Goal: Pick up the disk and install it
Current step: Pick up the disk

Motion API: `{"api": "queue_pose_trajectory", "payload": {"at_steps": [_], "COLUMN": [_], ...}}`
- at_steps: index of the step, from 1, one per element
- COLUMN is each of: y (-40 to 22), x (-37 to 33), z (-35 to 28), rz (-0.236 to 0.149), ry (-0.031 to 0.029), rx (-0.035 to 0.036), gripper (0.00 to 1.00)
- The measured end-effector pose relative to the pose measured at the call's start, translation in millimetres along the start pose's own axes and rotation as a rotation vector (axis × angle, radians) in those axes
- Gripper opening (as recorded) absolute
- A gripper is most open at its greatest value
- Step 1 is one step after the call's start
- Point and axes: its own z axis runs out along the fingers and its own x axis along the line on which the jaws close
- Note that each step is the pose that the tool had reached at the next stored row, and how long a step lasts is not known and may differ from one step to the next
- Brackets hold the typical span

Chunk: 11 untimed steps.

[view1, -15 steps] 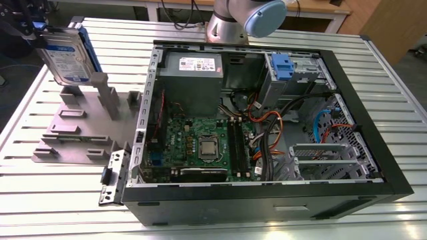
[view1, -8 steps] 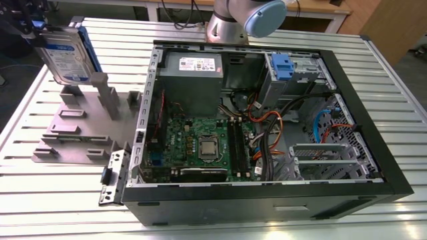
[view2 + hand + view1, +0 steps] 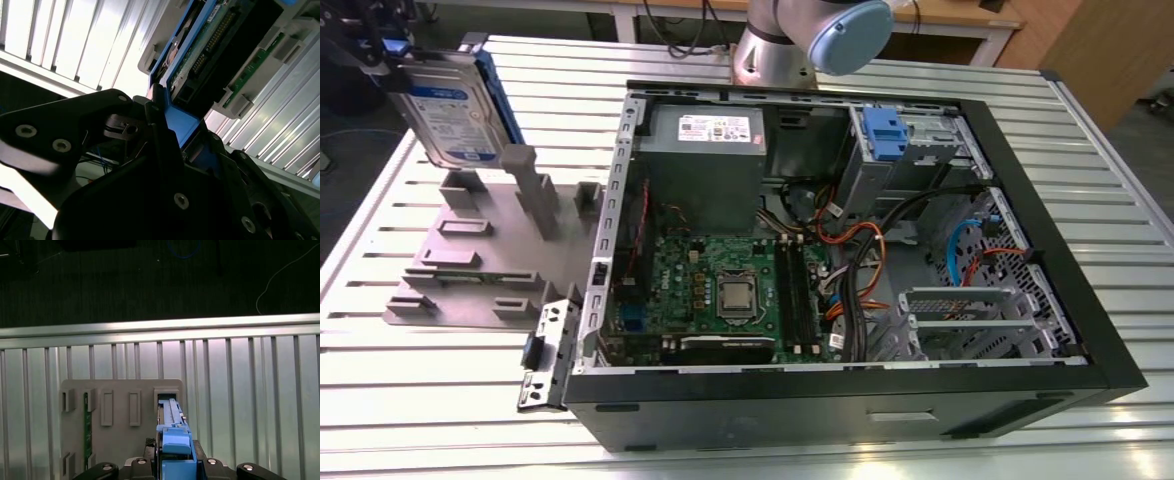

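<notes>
The disk (image 3: 454, 110) hangs upright in the air at the exterior view's far left, above the grey fixture plate (image 3: 480, 270). It shows a white-and-blue label and blue side rails. My gripper (image 3: 390, 52) is shut on its upper end. In the first wrist view the disk (image 3: 172, 432) is seen edge-on with its blue rail between the gripper's black fingers (image 3: 150, 460), and the fixture plate (image 3: 120, 432) lies below it. In the second wrist view the disk's green circuit-board underside (image 3: 210, 45) and blue rail (image 3: 181, 122) show in the grip.
An open computer case (image 3: 1107, 345) lies on the slatted metal table (image 3: 440, 400), with a motherboard (image 3: 720, 290), a grey power supply (image 3: 707, 140) and a silver drive cage with a blue latch (image 3: 883, 135). The arm's base (image 3: 781, 50) stands behind the case.
</notes>
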Motion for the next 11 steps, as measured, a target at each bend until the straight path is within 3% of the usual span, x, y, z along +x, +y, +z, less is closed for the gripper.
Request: {"api": "queue_pose_trajectory", "payload": {"at_steps": [11], "y": [0.0], "x": [0.0], "z": [-2.8], "rz": [0.0], "ry": [0.0], "rx": [0.0], "gripper": [0.36]}}
